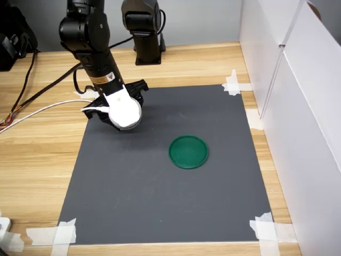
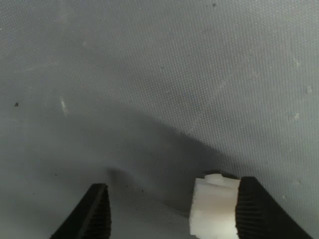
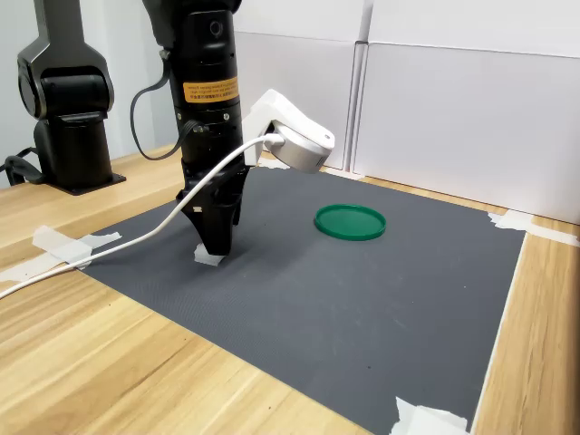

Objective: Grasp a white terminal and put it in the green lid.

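Note:
My gripper (image 2: 174, 211) points straight down at the dark grey mat (image 1: 160, 202), its jaws open. The white terminal (image 2: 214, 208) lies on the mat between the black fingers (image 2: 94, 211), resting against one finger with a wide gap to the other. In the second exterior view the gripper (image 3: 216, 243) stands low over the mat, with the white terminal (image 3: 207, 258) showing at its tips. The green lid (image 1: 188, 152) lies flat and empty on the mat, toward the first exterior view's right of the gripper (image 1: 128, 120). The green lid (image 3: 350, 221) also shows beyond the arm in the second exterior view.
White tape strips (image 1: 53, 234) hold down the mat's corners. A second black arm base (image 1: 144, 32) stands at the back of the wooden table. White panel walls (image 1: 298, 106) close off the first exterior view's right. Cables (image 1: 32, 112) trail over the table at the first exterior view's left.

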